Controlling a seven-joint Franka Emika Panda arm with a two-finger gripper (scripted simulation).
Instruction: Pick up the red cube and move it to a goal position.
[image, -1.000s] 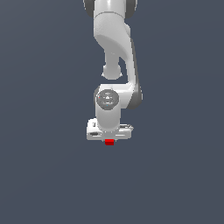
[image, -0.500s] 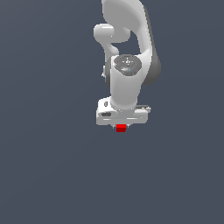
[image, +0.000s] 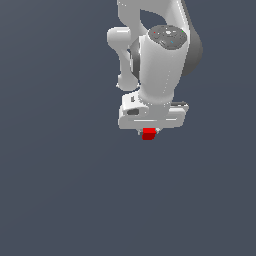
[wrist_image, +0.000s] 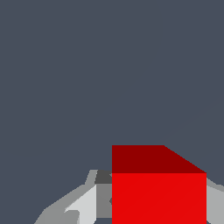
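Observation:
The red cube (image: 148, 134) is a tiny bright red block that peeks out just below my white gripper (image: 149, 132) in the exterior view. The gripper is shut on the cube; the white hand hides the fingers and most of the cube there. In the wrist view the red cube (wrist_image: 158, 188) fills the near part of the picture, held between grey fingers (wrist_image: 83, 205) that show on either side of it. The white arm (image: 160, 60) rises above the hand toward the upper part of the exterior view.
A plain dark grey-blue ground (image: 60, 190) lies all around the arm in both views. No other object or goal marker shows.
The arm with the red cube in its grip has moved toward the exterior view's right and upward. The cube has stayed held in the gripper throughout.

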